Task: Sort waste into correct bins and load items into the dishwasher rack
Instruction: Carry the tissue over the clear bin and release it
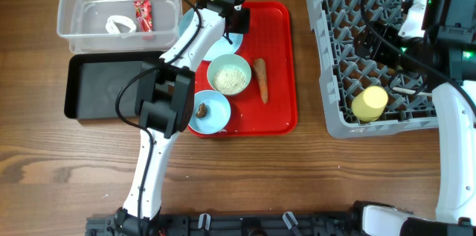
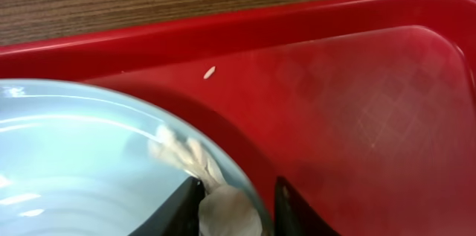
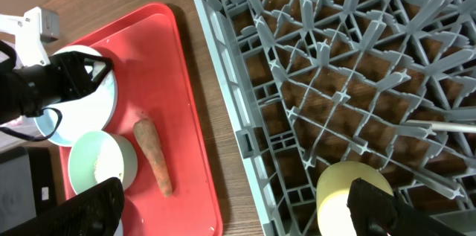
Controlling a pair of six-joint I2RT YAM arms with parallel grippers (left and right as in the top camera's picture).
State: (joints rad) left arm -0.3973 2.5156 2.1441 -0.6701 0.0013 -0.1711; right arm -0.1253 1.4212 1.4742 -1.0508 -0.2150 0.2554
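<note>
The dishwasher rack [image 1: 335, 57] stands right of the red tray [image 1: 279, 65], with the right jaws spread wide and empty above it (1 yellow cup [image 1: 370, 103] inside). The clear bin [image 1: 65, 13] lies left of the tray. In the tray's far left corner, the left jaws straddle a pale bone [image 2: 223, 210] on the rim of the pale blue plate [image 2: 74, 161]; whether they pinch it I cannot tell. Waste sorting seems in hand: next, a firm pinch, lift, carry to that bin.
</note>
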